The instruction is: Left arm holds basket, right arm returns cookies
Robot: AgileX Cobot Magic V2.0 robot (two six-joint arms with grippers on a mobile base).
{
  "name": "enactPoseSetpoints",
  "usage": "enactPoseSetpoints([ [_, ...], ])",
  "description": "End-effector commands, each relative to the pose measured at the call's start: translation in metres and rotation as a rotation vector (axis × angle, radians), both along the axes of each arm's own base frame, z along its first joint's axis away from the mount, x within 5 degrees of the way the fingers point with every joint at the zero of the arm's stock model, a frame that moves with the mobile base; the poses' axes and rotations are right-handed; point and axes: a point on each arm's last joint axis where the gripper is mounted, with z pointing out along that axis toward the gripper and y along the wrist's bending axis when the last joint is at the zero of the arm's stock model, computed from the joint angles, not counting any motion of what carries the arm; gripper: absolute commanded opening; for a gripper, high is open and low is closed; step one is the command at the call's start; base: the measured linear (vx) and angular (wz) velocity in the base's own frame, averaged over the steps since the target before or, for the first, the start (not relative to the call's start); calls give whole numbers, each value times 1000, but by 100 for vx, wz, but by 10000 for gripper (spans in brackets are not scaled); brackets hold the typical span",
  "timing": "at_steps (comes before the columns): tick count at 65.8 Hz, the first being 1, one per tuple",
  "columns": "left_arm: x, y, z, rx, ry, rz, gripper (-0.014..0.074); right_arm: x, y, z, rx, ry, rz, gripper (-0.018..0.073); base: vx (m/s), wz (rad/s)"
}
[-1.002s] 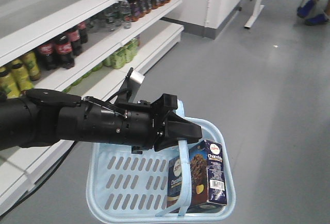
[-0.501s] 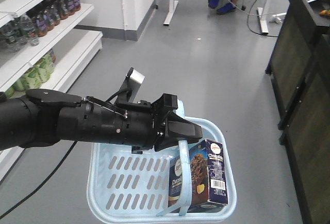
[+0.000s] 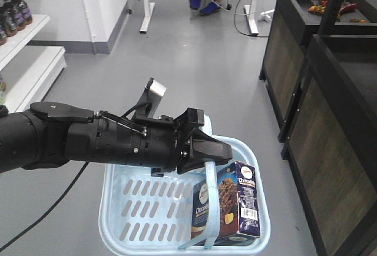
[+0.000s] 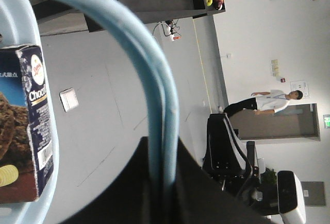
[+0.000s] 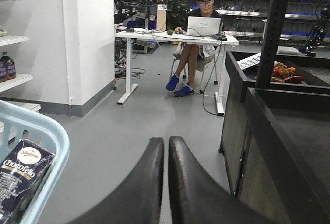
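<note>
Gripping the basket (image 3: 121,212) by its light blue handle (image 3: 211,197), the left claw (image 3: 213,153) is clamped tight and carries it above the grey floor (image 3: 194,67). Cookies box (image 3: 231,206) stands upright inside, against the basket's right wall. Right claw (image 5: 166,144) hangs apart, fingers pressed together, holding nothing.

The left arm (image 3: 88,141) is thick and matte black, built of cylindrical segments dotted with small screws, with a thin black cable (image 3: 53,205) beneath and a silver-grey cap (image 3: 156,88) on top. Its jaws taper to a black wedge. The right gripper (image 5: 166,141) shows two smooth, rounded black fingers (image 5: 147,183).
</note>
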Motion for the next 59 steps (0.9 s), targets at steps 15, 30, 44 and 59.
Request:
enactPoseSetpoints([
  [15,-5,1,36,-151,-26,3,-3,0,0,1,-6,-69,-6,-10,24,-16],
  [30,-5,1,36,-151,-26,3,-3,0,0,1,-6,-69,-6,-10,35,2],
  [44,-5,1,36,-151,-26,3,-3,0,0,1,-6,-69,-6,-10,39,9],
  [59,-5,1,36,-151,-26,3,-3,0,0,1,-6,-69,-6,-10,38,3],
])
